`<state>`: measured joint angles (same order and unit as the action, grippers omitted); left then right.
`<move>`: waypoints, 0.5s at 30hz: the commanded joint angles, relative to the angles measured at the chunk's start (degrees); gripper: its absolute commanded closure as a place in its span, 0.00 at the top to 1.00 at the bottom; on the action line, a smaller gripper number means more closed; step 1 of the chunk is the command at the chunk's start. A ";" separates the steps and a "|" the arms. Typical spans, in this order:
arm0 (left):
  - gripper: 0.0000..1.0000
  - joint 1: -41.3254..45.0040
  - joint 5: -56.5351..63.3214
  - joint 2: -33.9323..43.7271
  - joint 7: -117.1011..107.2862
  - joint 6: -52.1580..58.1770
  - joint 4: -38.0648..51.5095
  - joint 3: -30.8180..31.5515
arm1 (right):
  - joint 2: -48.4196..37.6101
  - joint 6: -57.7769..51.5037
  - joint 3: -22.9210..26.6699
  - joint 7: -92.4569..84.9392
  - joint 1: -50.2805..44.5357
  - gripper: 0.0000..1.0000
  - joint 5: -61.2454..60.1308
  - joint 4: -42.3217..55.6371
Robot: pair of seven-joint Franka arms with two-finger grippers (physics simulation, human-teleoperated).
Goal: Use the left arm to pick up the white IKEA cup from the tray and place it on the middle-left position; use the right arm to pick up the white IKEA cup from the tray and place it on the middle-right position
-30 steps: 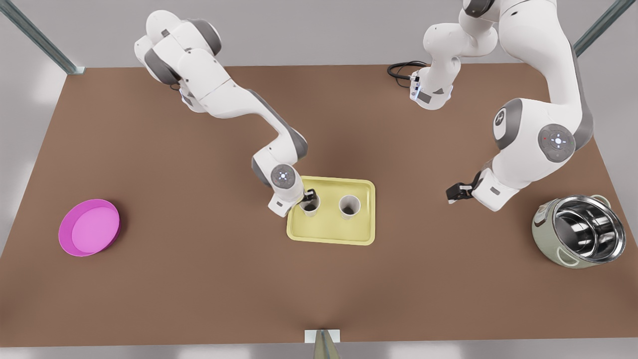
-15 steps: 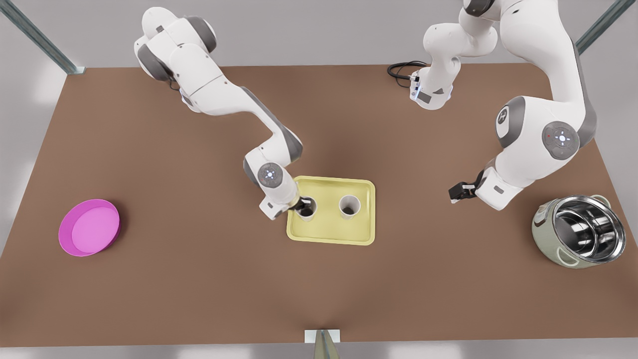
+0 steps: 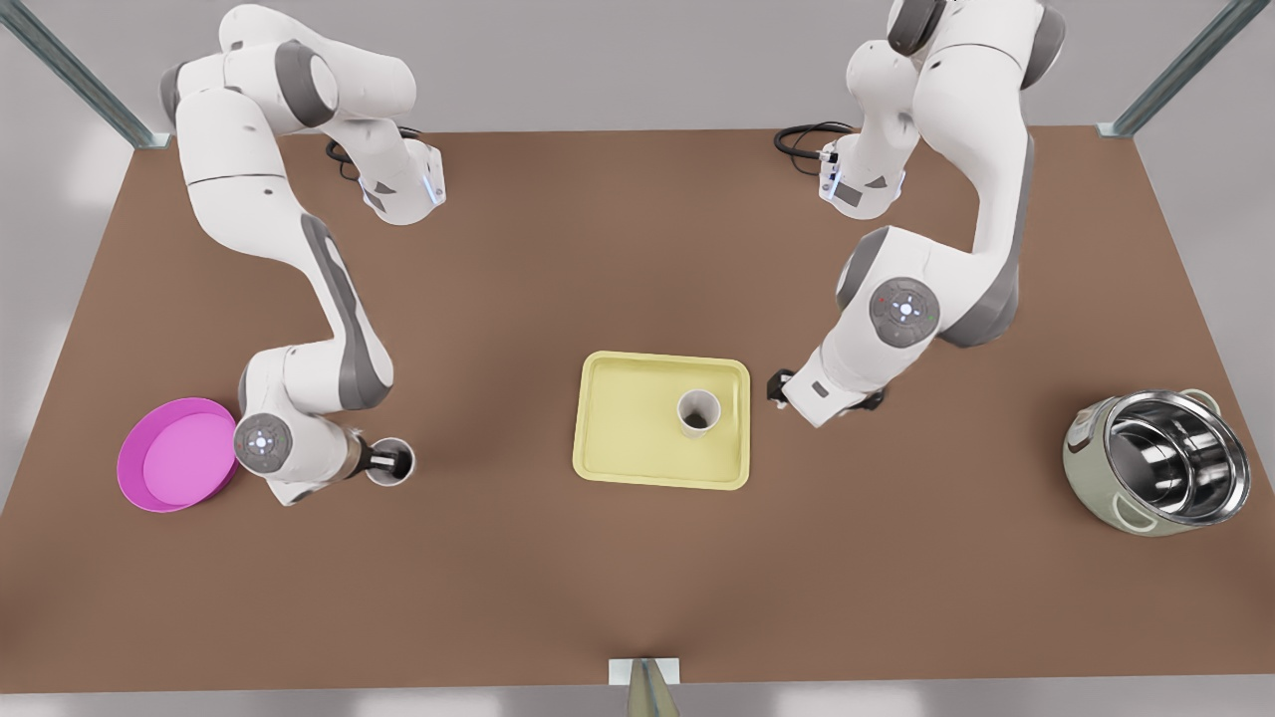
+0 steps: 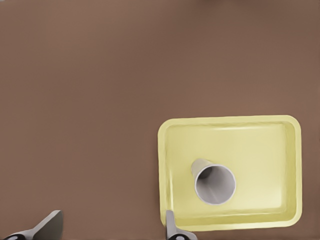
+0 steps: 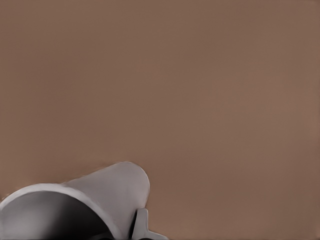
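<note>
On the pale yellow tray point(image 3: 628, 438) at the table's middle, one white cup point(image 3: 698, 411) stands upright in the half toward the front view's right. My left gripper point(image 3: 775, 386) hovers just off that side of the tray, open and holding nothing. Its wrist view looks down on the tray point(image 4: 167, 150) and the cup point(image 4: 215, 182) past the spread left gripper point(image 4: 110, 227). My right gripper point(image 3: 383, 461) is far to the front view's left, shut on the rim of a second white cup point(image 3: 403, 470). That cup point(image 5: 100, 195) and one finger point(image 5: 141, 225) appear in the right wrist view.
A round magenta dish point(image 3: 179, 455) lies close to the held cup, on the front view's left. A steel pot point(image 3: 1160, 463) stands at the far right. A black cable point(image 3: 802, 139) lies at the back edge. Bare brown tabletop surrounds the tray.
The right gripper carried its cup off the tray and well to the front view's left, near the magenta dish. The left arm swung in from the right toward the tray's edge.
</note>
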<state>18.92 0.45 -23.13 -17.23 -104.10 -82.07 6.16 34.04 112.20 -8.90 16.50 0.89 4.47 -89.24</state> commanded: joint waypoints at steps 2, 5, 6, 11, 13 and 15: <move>1.00 2.51 1.22 -2.71 -11.59 -5.23 -0.37 0.08 | 4.54 -1.37 0.03 -23.71 0.43 0.00 3.52 3.01; 1.00 5.42 1.39 -5.44 -16.34 -8.40 -0.37 0.08 | 6.22 1.10 -0.06 -26.61 1.84 0.00 3.70 3.01; 1.00 5.86 1.48 -5.44 -16.43 -8.40 -0.46 0.08 | 6.22 1.01 -0.06 -26.52 1.84 0.00 3.61 3.01; 1.00 8.67 1.57 -7.46 -18.80 -10.85 -3.88 0.08 | 6.13 1.01 -0.06 -26.61 1.92 1.00 3.52 3.01; 1.00 8.76 1.57 -8.34 -18.80 -12.61 -5.12 0.08 | 6.13 1.01 0.03 -26.70 2.01 1.00 3.52 3.01; 1.00 8.76 1.48 -9.39 -18.80 -13.14 -5.12 0.08 | 5.69 1.01 0.12 -26.70 2.54 1.00 3.44 3.01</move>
<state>27.68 1.86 -32.28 -27.03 -114.22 -87.08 6.22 39.72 112.98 -8.86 2.93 3.27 9.68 -86.25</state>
